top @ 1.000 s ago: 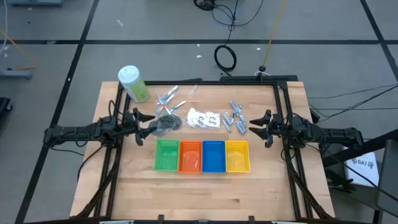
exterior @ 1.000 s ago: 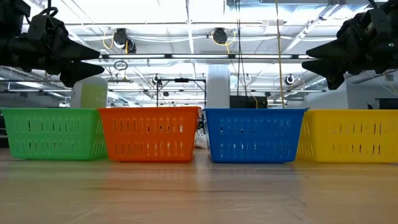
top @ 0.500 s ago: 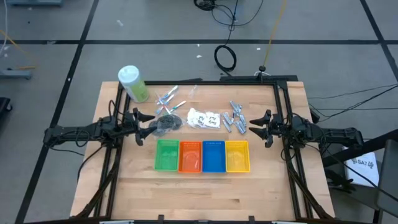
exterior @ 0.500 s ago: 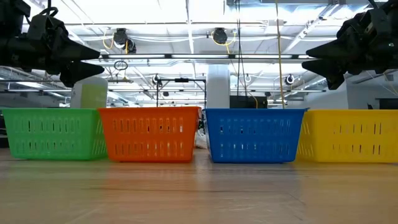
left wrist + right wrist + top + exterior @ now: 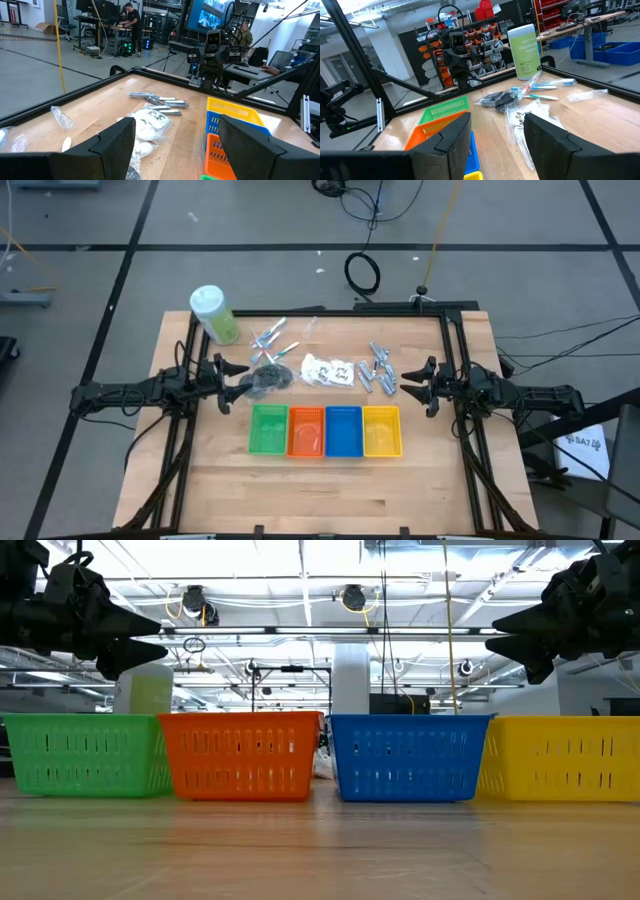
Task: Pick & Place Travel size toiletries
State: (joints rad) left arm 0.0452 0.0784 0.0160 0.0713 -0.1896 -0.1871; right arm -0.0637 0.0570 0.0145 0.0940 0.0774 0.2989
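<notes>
Pre-pick step: left gripper (image 5: 228, 380) and right gripper (image 5: 416, 383) hover open (apparently empty); next, descend onto the silver-grey tubes (image 5: 379, 370).

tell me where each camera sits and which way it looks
High: above the table, straight down on four bins, toiletries, both arms; left claw and right claw open, empty.
Low: table height, facing the green bin, orange bin, blue bin, yellow bin; arms overhead.
Left wrist: past its own fingers toward the silver tubes and right arm.
Right wrist: toward the pale-green bottle and left arm.
Both wrist views share the white packets.
</notes>
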